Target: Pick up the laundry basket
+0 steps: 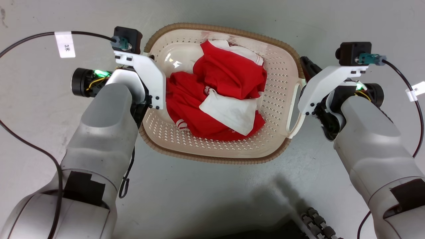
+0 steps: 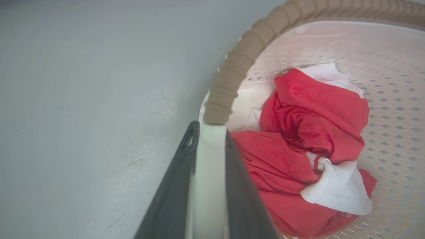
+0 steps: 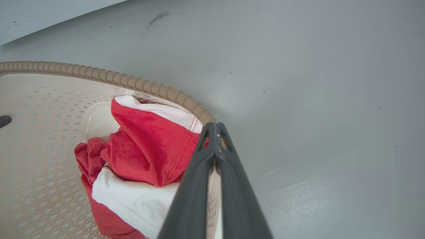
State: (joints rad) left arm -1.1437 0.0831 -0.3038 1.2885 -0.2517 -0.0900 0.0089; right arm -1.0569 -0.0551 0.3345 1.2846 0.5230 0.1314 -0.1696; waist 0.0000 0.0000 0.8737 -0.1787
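The laundry basket (image 1: 280, 99), cream with perforated walls and a brown woven-look rim (image 2: 232, 73), lies on the grey floor between my arms. A crumpled red and white garment (image 1: 229, 83) sits inside it. My left gripper (image 2: 212, 127) is shut on the white left handle (image 2: 209, 172), which fills the gap between its dark fingers. In the head view a white wrist bracket (image 1: 149, 74) covers those fingers. My right gripper (image 3: 215, 127) sits at the right rim (image 3: 186, 99) by the right handle (image 1: 294, 111), tips together, a thin cream strip between the fingers. One of its fingers (image 1: 308, 68) shows dark.
Black cables (image 1: 30, 36) with white tags run from both wrists across the grey floor (image 1: 206, 196). A dark ribbed part (image 1: 318, 225) pokes in at the bottom edge. A paler band of wall or floor (image 3: 40, 16) lies beyond the basket.
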